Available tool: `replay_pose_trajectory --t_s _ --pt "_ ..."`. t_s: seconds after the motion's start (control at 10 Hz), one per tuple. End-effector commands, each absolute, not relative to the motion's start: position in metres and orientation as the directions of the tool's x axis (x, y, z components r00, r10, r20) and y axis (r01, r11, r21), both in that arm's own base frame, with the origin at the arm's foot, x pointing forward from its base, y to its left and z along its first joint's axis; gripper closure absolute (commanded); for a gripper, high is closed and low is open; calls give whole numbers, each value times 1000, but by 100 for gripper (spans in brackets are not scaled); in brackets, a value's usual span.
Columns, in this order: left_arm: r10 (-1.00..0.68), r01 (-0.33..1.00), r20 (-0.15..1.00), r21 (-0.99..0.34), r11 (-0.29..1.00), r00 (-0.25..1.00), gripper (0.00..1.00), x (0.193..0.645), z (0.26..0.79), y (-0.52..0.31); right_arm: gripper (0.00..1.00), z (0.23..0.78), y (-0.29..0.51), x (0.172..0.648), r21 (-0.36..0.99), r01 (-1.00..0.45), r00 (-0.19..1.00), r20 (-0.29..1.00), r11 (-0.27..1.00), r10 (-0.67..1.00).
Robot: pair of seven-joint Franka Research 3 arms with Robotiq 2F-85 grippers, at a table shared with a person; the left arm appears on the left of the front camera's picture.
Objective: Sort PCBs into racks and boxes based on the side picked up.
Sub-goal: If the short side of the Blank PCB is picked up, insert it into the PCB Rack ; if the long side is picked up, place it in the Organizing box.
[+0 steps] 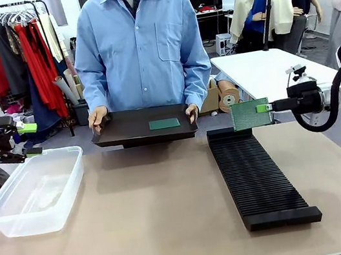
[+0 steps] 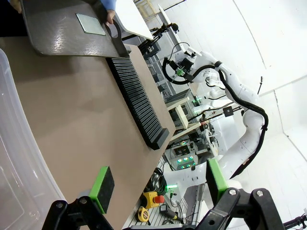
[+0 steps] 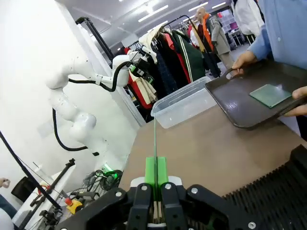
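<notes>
Over the far end of the black ribbed rack (image 1: 257,178), the right gripper (image 1: 263,108) pinches a thin green circuit board (image 1: 250,115) upright by one edge; a slim hold could let it tilt, missing a slot. The left gripper (image 1: 30,139) gapes near the clear plastic tub (image 1: 17,226).

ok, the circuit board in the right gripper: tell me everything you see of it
The circuit board is a thin, flat green rectangle, its face toward the front camera finely dotted. It stands upright on edge, clamped at one side between the green pads of the right gripper; the wrist view sees it edge-on as a thin line. It is above the rack's far end; contact with a slot cannot be told.
</notes>
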State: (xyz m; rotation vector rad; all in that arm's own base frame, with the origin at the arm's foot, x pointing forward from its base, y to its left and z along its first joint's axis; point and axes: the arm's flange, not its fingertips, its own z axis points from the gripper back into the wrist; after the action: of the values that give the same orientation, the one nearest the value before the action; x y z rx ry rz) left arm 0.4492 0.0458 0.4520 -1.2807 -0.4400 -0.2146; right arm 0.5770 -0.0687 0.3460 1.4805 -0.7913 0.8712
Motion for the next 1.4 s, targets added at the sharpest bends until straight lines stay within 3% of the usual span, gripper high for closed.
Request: replay_pose_trajectory --t_s 0.0,0.3,0.6,1.3 --pt "89 393 432 -875 281 898 0 449 453 46 100 337 -70 586 405 -908 405 914 -110 22" --pt "89 393 432 -875 281 898 0 449 453 46 100 311 -64 602 347 -929 352 936 -130 -24" --pt "89 393 432 -875 281 898 0 449 453 46 100 290 -64 616 229 -970 233 972 -81 -42" --pt "89 393 432 -875 281 898 0 449 453 46 100 250 -72 628 118 -992 116 992 47 -48"
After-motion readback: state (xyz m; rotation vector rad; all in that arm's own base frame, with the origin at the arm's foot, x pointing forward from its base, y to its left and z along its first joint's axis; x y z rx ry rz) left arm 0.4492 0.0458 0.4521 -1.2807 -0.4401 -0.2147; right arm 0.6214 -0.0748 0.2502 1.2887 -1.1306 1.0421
